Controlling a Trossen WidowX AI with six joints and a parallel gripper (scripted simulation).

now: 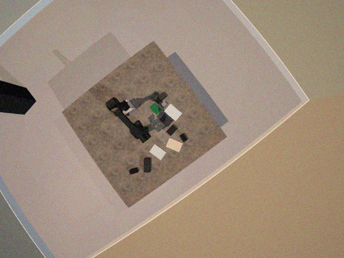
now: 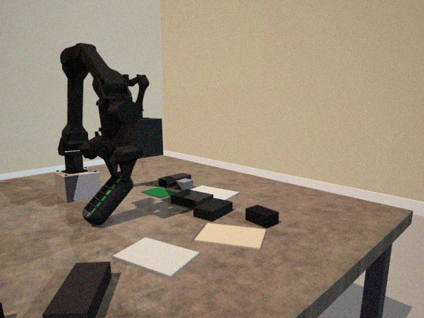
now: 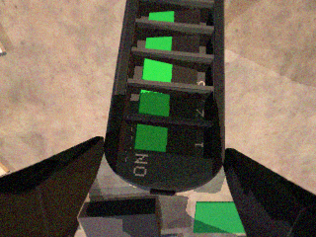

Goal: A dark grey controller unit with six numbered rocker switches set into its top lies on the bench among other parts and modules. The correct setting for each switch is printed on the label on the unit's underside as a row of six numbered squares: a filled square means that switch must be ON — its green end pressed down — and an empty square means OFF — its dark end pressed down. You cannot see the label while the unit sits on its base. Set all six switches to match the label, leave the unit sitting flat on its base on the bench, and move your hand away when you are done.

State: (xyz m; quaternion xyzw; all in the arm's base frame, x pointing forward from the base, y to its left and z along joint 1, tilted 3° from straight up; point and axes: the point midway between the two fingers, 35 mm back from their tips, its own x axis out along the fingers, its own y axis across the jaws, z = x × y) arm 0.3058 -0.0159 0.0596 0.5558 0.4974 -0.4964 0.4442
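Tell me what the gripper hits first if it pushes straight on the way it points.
The controller unit clamped between its fingers; beyond it, likely the bench, near the unit's low end.

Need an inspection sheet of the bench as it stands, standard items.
Surface: mottled brown bench, with parts scattered around its middle.
Job's things: controller unit tilted, its upper end in the end effector and its lower end at the bench. Five green switch ends show in the wrist view. The underside label is not in view.
Clutter: black blocks; white plate; cream plate; green plate; small grey block.
Grippers: end effector shut on the controller unit, with fingers on both of its sides.
Cables: nothing seen.
Surroundings: plain walls and a dark box behind the arm.
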